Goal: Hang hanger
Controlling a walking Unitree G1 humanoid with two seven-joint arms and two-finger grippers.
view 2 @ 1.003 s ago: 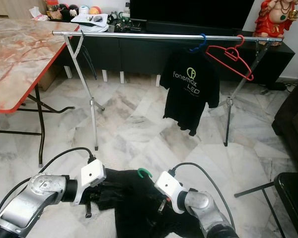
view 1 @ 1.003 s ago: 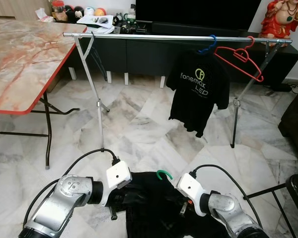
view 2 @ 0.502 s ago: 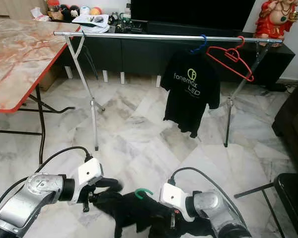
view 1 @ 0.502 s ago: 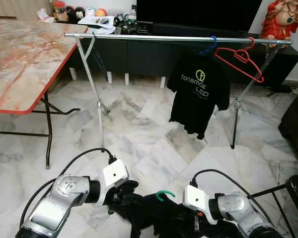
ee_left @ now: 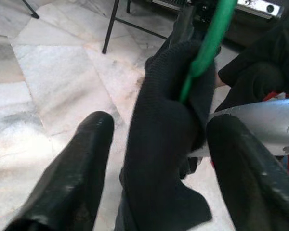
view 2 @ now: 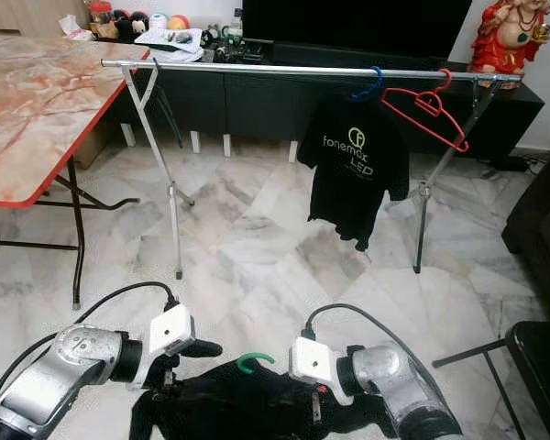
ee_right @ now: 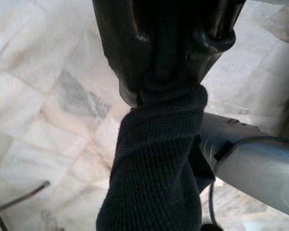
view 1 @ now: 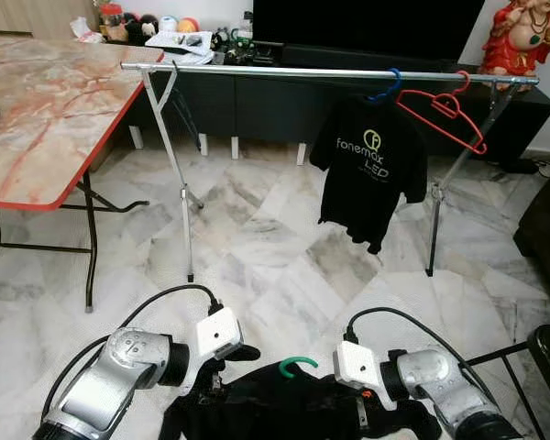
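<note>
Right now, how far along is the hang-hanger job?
Done: the black garment is already on the green plastic hanger, and both are picked up. In hand: the right gripper is shut on the fabric, while the left gripper straddles a fold with its fingers apart, low over the marble floor. Left: lift and hook the green hanger onto the silver rail, well ahead beside the black printed T-shirt.

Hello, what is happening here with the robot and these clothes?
The robot is holding a black garment on a green hanger low in front of itself, above the marble floor. The right hand is shut on the fabric. The left hand is open, its fingers either side of the garment's shoulder. Ahead stands the clothes rail, already carrying a black printed T-shirt and an empty red hanger. The garment is not yet hung.
</note>
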